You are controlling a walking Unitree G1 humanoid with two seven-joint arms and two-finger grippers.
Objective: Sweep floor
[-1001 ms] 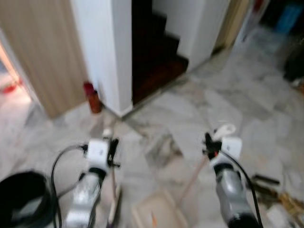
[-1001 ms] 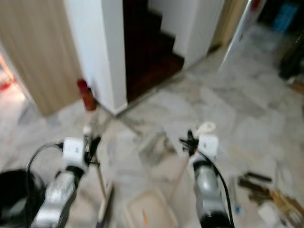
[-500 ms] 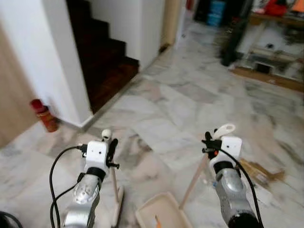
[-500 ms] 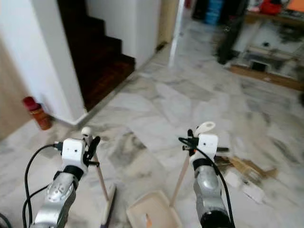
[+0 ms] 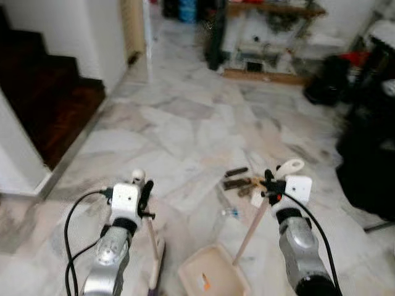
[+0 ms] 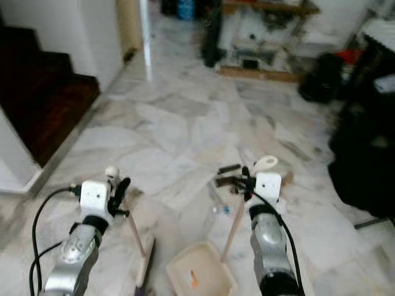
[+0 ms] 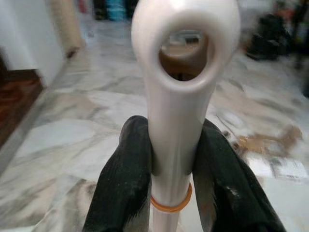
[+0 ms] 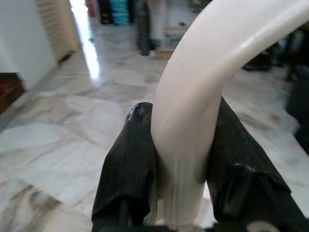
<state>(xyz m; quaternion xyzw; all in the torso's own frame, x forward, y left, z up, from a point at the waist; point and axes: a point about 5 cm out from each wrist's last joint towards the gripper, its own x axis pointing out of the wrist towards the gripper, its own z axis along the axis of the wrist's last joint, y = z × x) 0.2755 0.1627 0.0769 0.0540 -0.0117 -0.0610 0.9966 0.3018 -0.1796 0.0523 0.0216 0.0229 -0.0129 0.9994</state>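
My left gripper is shut on the cream handle of a broom, whose head rests on the marble floor. In the left wrist view both black fingers clamp the handle just below its hanging loop. My right gripper is shut on the curved top of a long dustpan handle. The cream dustpan sits on the floor between my arms with a small orange scrap in it. Scattered debris, dark sticks and paper bits, lies just ahead of the dustpan.
A dark staircase and a white wall corner stand at the left. Large black objects crowd the right side. A low shelf and a black bag stand at the back. Open marble floor stretches ahead.
The camera has turned to the right: the staircase and the debris slid to the left and the black objects came into view. Both grippers keep their hold.
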